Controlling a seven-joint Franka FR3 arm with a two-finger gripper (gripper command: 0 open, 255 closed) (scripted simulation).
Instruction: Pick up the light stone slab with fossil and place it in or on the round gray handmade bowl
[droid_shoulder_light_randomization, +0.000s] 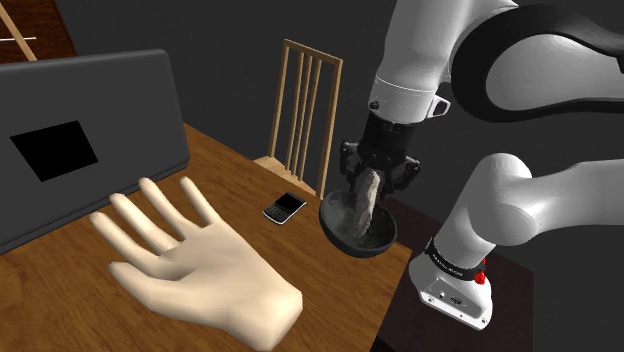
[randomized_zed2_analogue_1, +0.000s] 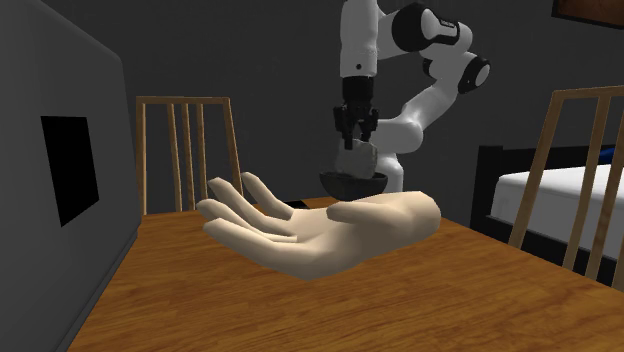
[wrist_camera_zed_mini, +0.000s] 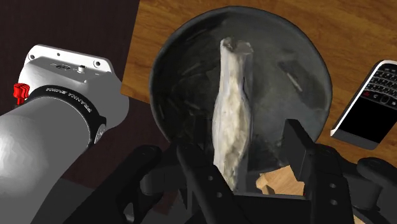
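The light stone slab (droid_shoulder_light_randomization: 365, 205) stands on end, tilted, inside the round dark grey bowl (droid_shoulder_light_randomization: 378, 246) at the table's corner near the stand. My gripper (droid_shoulder_light_randomization: 375, 180) hovers straight above the bowl, open, with the slab's upper end between the fingers. In the wrist view the slab (wrist_camera_zed_mini: 232, 114) rises from the bowl (wrist_camera_zed_mini: 184, 76) close to one finger, while the other finger (wrist_camera_zed_mini: 304, 156) stands well apart from it. The second exterior view has the gripper (randomized_zed2_analogue_1: 356, 135) over the slab (randomized_zed2_analogue_1: 355, 158) and bowl (randomized_zed2_analogue_1: 352, 184), behind the big hand.
A large pale hand model (droid_shoulder_light_randomization: 190, 260) lies palm up across the wooden table (droid_shoulder_light_randomization: 60, 300). A black phone (droid_shoulder_light_randomization: 285, 208) lies beside the bowl. A dark panel (droid_shoulder_light_randomization: 90, 140) stands at the shoulder view's left, with a wooden chair (droid_shoulder_light_randomization: 305, 100) behind the table.
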